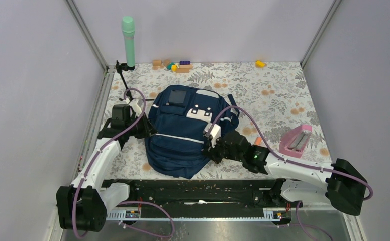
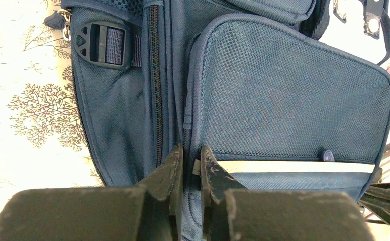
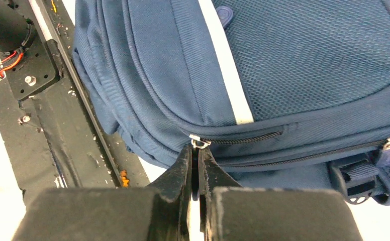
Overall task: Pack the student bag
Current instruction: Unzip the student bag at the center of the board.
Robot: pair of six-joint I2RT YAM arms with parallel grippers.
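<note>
Nearest you, your right pincer (image 3: 199, 153) is clenched on the small metal zip pull (image 3: 199, 143) at the end of a zip on the backpack's (image 1: 178, 135) right side. Its two fingers press together, with the pull sticking out just above their tips. A pale stripe (image 3: 228, 75) crosses the fabric just past that zip.

Your left pincer (image 2: 191, 155) is on the opposite side of the backpack. Its jaws are nearly together, and they pinch a ridge of blue fabric between a long zip and the edge of a mesh pocket (image 2: 293, 90). A dark buckle (image 2: 102, 45) sits further along that side.

The backpack lies flat on the surface (image 1: 273, 100) between your two arms. One end is close to the middle of the near edge and the other reaches most of the way to the far edge.

A pink box (image 1: 296, 140) rests near the right edge, well apart from the backpack. Along the far edge lie a cluster of small wooden blocks (image 1: 175, 65) and, apart from them toward the right, a single yellow block (image 1: 260, 64). A green tube (image 1: 128, 42) stands upright on a dark stand in the far left corner.
</note>
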